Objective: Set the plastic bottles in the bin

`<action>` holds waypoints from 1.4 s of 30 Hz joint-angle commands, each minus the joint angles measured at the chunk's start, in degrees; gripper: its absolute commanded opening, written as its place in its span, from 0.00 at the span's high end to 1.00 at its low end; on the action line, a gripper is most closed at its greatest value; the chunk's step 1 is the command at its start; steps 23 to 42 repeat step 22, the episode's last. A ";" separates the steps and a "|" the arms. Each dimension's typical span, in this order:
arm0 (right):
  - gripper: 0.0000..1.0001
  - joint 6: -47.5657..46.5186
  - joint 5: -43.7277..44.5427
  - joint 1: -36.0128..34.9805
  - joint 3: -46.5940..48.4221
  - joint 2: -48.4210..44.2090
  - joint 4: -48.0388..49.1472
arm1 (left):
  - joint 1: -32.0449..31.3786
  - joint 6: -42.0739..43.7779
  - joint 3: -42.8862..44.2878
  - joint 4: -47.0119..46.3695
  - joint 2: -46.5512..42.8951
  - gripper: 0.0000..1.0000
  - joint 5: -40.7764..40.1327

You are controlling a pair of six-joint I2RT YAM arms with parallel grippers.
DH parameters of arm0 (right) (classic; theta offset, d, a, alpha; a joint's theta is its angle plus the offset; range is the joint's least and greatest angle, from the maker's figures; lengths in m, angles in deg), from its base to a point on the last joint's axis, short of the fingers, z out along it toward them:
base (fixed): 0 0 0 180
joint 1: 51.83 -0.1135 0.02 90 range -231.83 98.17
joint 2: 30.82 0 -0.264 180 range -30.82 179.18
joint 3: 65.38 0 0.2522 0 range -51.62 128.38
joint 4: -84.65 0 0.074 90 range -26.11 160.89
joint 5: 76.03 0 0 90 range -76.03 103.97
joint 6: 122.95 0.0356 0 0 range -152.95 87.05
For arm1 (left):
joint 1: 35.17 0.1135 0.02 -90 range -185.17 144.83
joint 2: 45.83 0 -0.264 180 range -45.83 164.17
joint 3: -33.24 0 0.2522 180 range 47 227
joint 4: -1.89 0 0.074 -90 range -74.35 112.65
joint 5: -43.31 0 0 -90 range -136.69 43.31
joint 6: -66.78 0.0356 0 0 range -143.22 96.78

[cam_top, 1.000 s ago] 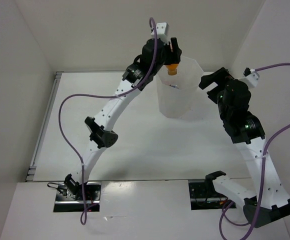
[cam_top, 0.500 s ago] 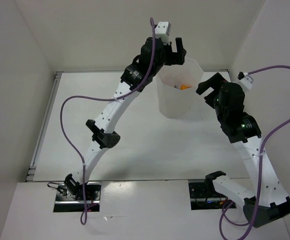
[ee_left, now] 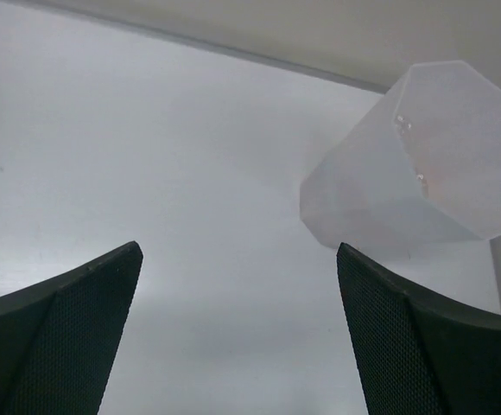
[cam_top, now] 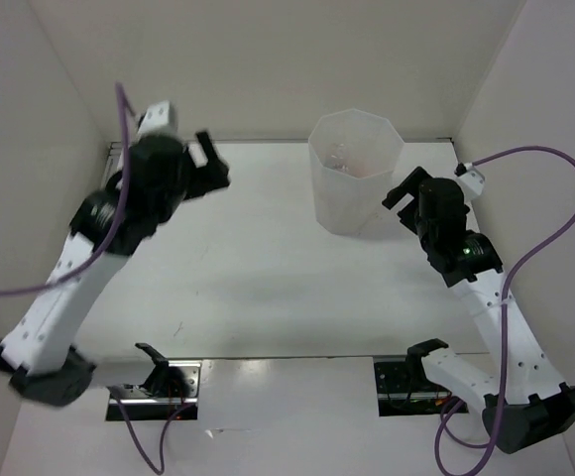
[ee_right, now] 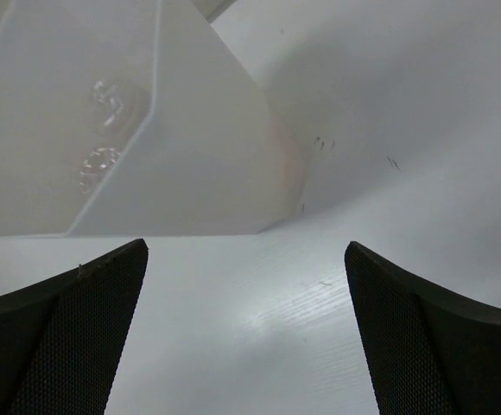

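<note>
**Bin upright, both sets of fingers spread and bare**

White counter [cam_top: 268,258] beneath everything. Toward its far edge, right of centre: the bin [cam_top: 352,203], translucent and many-sided, standing upright with its long axis vertical and its open mouth pointing straight up. Over at the far left, the left arm [cam_top: 69,288], blurred in the overhead view and well apart from the bin. On the right, the right arm [cam_top: 486,307], bent in toward the bin's right side. Left fingers [ee_left: 60,346] spread apart, gripping nothing, hanging over bare counter with the bin ahead and off to the right. Right fingers [ee_right: 60,346] likewise spread apart with nothing between them, well above the counter and near the bin's wall. Inside the bin, only hints of the plastic bottles [ee_right: 104,95]: clear, rounded glints showing through the open mouth in both wrist views, plus a faint orange tinge low by the base. Too dim to tell which way any bottle points or how its long axis lies.
</note>
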 commanded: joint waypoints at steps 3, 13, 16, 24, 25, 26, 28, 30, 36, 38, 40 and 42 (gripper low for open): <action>0.00 3.55 1.98 0.23 -2.24 -1.59 -5.46 | 2.75 -10.17 -43.39 -15.02 -33.85 0.00 5.15; 0.00 2.24 -11.99 -0.29 -11.20 -1.07 -9.16 | 4.07 -16.93 -58.34 -4.27 -22.89 0.00 11.33; 0.00 2.85 -11.29 -0.29 -12.87 -1.58 -9.17 | 5.21 -17.47 -59.57 -2.85 -26.04 0.00 9.72; 0.00 2.85 -10.77 -0.29 -12.44 -1.32 -9.87 | 11.01 -15.89 -61.87 -6.71 -30.36 0.00 13.85; 0.00 2.85 -10.77 -0.29 -12.44 -1.32 -9.87 | 11.01 -15.89 -61.87 -6.71 -30.36 0.00 13.85; 0.00 2.85 -10.77 -0.29 -12.44 -1.32 -9.87 | 11.01 -15.89 -61.87 -6.71 -30.36 0.00 13.85; 0.00 2.85 -10.77 -0.29 -12.44 -1.32 -9.87 | 11.01 -15.89 -61.87 -6.71 -30.36 0.00 13.85; 0.00 2.85 -10.77 -0.29 -12.44 -1.32 -9.87 | 11.01 -15.89 -61.87 -6.71 -30.36 0.00 13.85; 0.00 2.85 -10.77 -0.29 -12.44 -1.32 -9.87 | 11.01 -15.89 -61.87 -6.71 -30.36 0.00 13.85; 0.00 2.85 -10.77 -0.29 -12.44 -1.32 -9.87 | 11.01 -15.89 -61.87 -6.71 -30.36 0.00 13.85; 0.00 2.85 -10.77 -0.29 -12.44 -1.32 -9.87 | 11.01 -15.89 -61.87 -6.71 -30.36 0.00 13.85; 0.00 2.85 -10.77 -0.29 -12.44 -1.32 -9.87 | 11.01 -15.89 -61.87 -6.71 -30.36 0.00 13.85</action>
